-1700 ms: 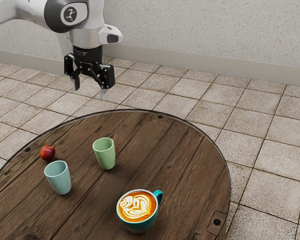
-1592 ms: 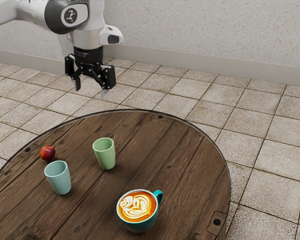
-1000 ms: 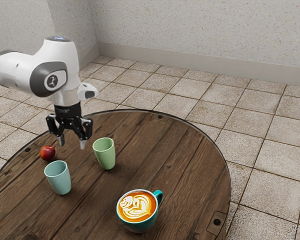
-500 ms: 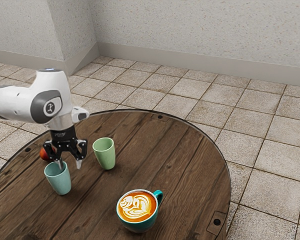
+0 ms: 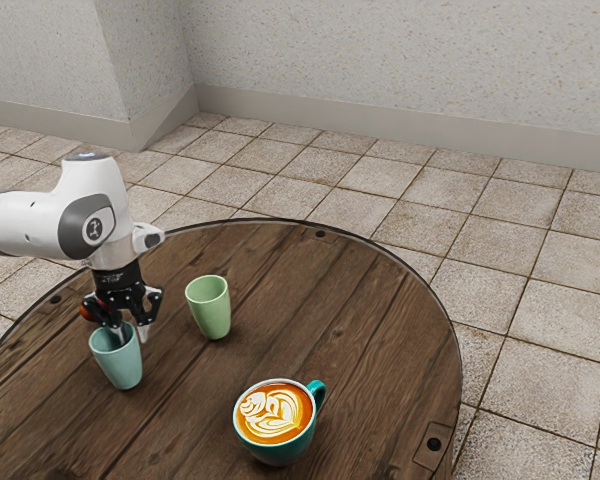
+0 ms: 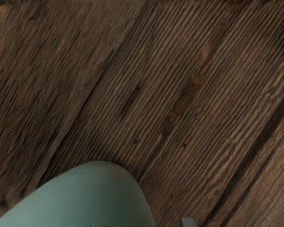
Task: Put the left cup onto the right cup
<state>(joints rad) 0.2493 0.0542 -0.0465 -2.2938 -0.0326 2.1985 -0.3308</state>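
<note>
Round wooden worktop point(image 5: 340, 320), pale blue cup point(image 5: 117, 364) upright near its edge at the exterior view's left, end effector point(image 5: 124, 327) low over this cup's rim, fingers spread apart, pinching nothing, green cup point(image 5: 209, 306) upright near, teal latte mug point(image 5: 276, 421) well apart.

Just under the black end effector point(image 5: 123, 328) stands the pale teal cup point(image 5: 115, 358), with the light green cup point(image 5: 209, 306) near it. The teal latte mug point(image 5: 277, 420) blocks the near edge of the round wooden surface point(image 5: 380, 330), whose far edge offers open passage

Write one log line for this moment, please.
phase: pre-grasp | hand: open, at blue cup rim | green cup: upright, untouched
</note>
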